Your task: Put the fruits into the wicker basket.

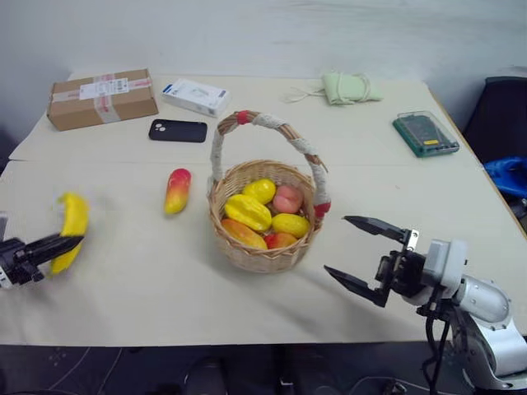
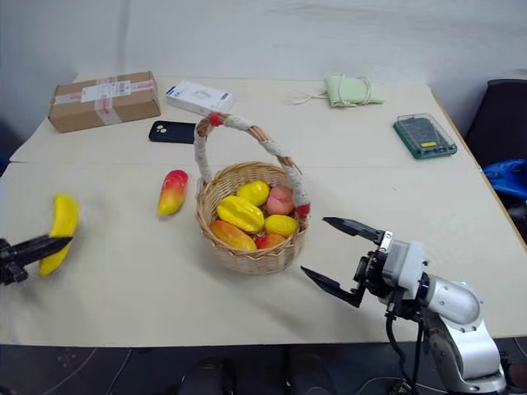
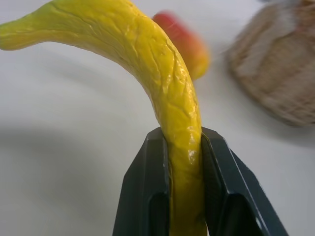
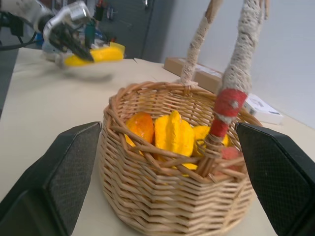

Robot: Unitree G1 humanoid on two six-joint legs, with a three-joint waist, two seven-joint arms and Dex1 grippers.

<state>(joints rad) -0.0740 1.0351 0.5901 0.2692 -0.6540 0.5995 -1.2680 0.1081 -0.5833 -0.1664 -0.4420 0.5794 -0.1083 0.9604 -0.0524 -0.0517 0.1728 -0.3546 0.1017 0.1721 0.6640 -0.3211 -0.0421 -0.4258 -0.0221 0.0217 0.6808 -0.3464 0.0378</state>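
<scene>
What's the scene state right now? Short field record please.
left gripper: shut on banana, off the table's left side
right gripper: open, empty, beside the basket, not touching
in basket: several yellow, orange and peach fruits
left to put in: banana, mango
mango: lying on the table, to the basket's left, apart from it
basket handle: upright
back of table: box, white pack, phone, green pouch, green case
</scene>
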